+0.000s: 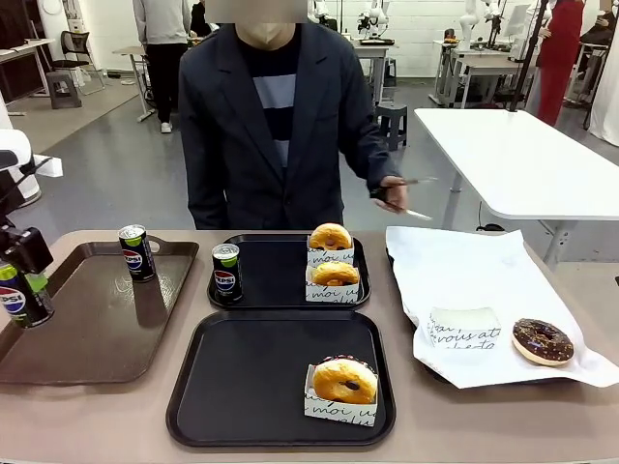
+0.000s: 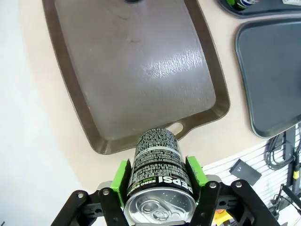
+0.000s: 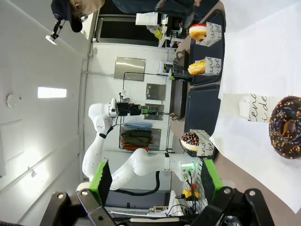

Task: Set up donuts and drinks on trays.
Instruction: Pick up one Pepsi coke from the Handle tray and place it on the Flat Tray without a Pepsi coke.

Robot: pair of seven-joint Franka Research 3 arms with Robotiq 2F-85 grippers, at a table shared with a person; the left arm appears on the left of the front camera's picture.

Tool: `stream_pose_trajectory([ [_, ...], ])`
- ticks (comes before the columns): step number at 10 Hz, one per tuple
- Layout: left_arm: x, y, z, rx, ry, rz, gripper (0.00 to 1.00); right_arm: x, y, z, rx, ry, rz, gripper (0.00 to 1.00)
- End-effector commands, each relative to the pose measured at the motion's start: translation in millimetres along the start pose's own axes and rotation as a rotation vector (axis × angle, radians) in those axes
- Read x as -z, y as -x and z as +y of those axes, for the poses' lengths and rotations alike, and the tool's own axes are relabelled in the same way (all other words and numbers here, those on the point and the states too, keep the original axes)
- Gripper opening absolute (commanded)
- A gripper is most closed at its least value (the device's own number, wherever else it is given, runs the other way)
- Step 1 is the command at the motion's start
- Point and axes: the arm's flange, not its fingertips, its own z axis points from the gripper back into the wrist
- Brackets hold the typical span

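My left gripper (image 1: 19, 290) is shut on a black Pepsi can (image 2: 160, 172) and holds it just off the left end of the brown tray (image 1: 87, 329). A second can (image 1: 135, 251) stands on that brown tray. The far black tray (image 1: 280, 290) carries a third can (image 1: 225, 273) and two sleeved donuts (image 1: 331, 238) (image 1: 336, 275). The near black tray (image 1: 242, 387) holds one sleeved donut (image 1: 345, 381). My right gripper (image 3: 155, 179) hangs open and holds nothing, with a chocolate donut (image 3: 287, 127) ahead of it.
White paper (image 1: 484, 280) on the right bears the chocolate donut (image 1: 542, 340) and an empty sleeve (image 1: 464, 329). The person stands behind the far tray, with tongs (image 1: 406, 198) in one hand. In the left wrist view the table edge lies just past the brown tray (image 2: 136, 70).
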Motion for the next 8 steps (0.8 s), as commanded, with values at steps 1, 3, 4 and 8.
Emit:
stream_pose_trajectory([
  [1,1.4,-1.6,-5.8,0.013,-0.002,0.013,0.00,-0.4,0.3,0.0,-0.015,-0.013,-0.004,1.00],
  [3,1.4,-1.6,-5.8,0.013,-0.002,0.013,0.00,-0.4,0.3,0.0,-0.015,-0.013,-0.004,1.00],
  [4,1.4,-1.6,-5.8,0.013,-0.002,0.013,0.00,-0.4,0.3,0.0,-0.015,-0.013,-0.004,1.00],
  [8,1.0,-10.9,-36.0,0.125,-0.037,-0.069,0.59,-0.4,0.3,0.0,-0.015,-0.013,-0.004,1.00],
])
